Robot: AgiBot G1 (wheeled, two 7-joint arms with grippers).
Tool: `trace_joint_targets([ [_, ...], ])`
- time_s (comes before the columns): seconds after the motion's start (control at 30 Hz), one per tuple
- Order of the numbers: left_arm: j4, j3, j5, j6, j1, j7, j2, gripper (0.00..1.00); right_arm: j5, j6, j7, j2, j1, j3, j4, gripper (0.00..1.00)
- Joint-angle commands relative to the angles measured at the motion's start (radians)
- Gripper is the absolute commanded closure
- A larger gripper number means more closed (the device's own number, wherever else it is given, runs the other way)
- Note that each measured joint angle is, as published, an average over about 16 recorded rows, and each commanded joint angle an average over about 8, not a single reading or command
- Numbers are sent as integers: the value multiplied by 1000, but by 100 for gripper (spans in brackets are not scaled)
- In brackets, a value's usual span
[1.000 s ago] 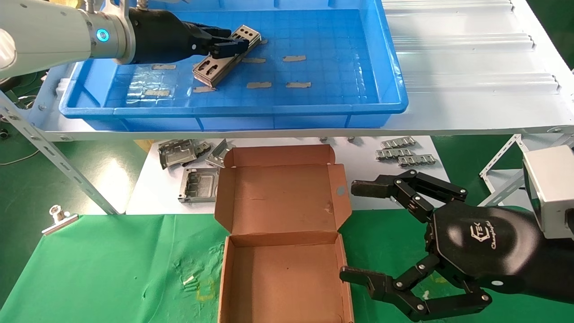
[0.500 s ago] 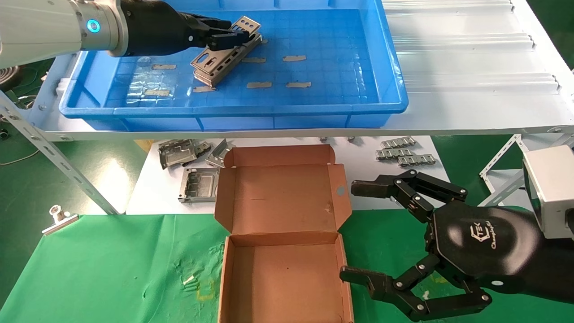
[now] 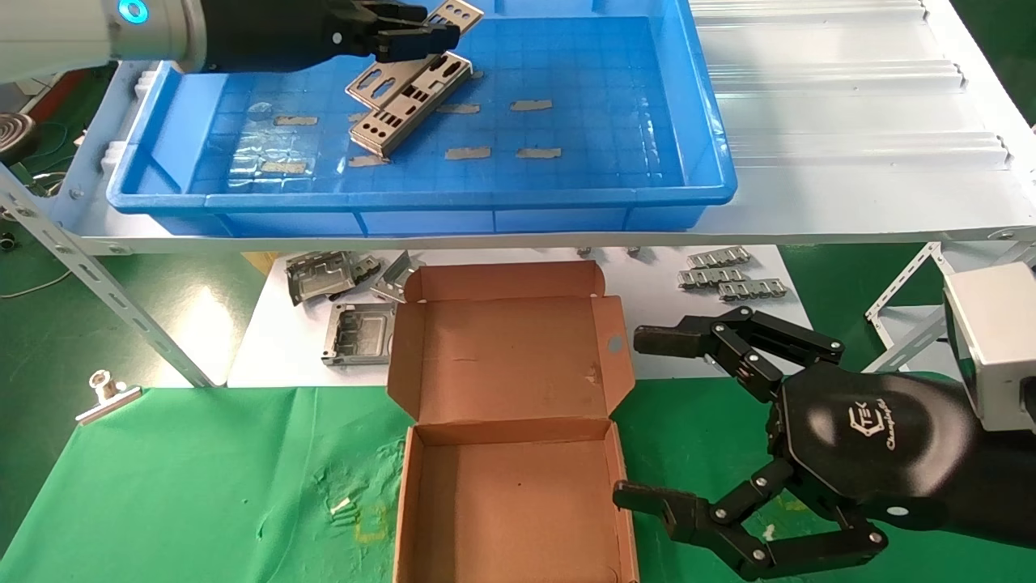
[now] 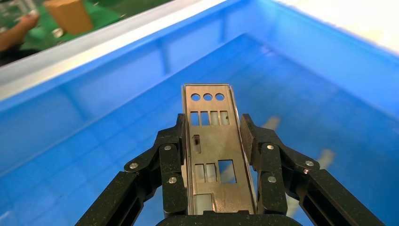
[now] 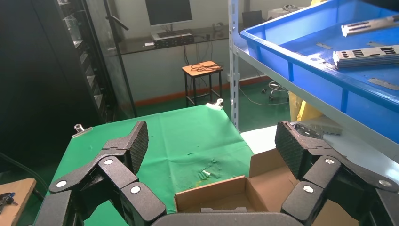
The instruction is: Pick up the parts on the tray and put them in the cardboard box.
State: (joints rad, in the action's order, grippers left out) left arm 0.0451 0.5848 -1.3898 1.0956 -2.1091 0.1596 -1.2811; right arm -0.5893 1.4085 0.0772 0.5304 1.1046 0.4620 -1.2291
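Nearest, the right end effector point(image 3: 647, 421) is parked beside the cardboard box point(image 3: 510, 421) with its fingers spread wide and nothing between them. The box sits open on the green cloth point(image 3: 194, 478), its lid folded back toward the shelf. Farther off, in the blue tray point(image 3: 696, 146), a stack of silver plates point(image 3: 409, 101) lies flat on the grid floor, long axis running diagonally from near-left to far-right. Above it the left end effector point(image 4: 217, 141) is clamped on another plate point(image 4: 210, 141), gripping its two long edges; that plate's long axis points straight out ahead of the fingers, three-hole end leading. Risk, as judged: the grip bears on thin edges only, so the plate may pivot or slip during transfer; a long plate entering the box skewed may catch a side flap
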Motion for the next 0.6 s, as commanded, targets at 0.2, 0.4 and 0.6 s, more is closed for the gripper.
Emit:
trace_joint_targets([
  [0.2, 25, -23, 37, 182, -8, -49, 53, 100, 0, 0, 0, 0, 0, 0, 0, 0],
  [0.4, 60, -36, 63, 373, 7, -107, 112, 100, 0, 0, 0, 0, 0, 0, 0, 0],
  [0.6, 154, -28, 95, 497, 75, -155, 163, 100, 0, 0, 0, 0, 0, 0, 0, 0],
])
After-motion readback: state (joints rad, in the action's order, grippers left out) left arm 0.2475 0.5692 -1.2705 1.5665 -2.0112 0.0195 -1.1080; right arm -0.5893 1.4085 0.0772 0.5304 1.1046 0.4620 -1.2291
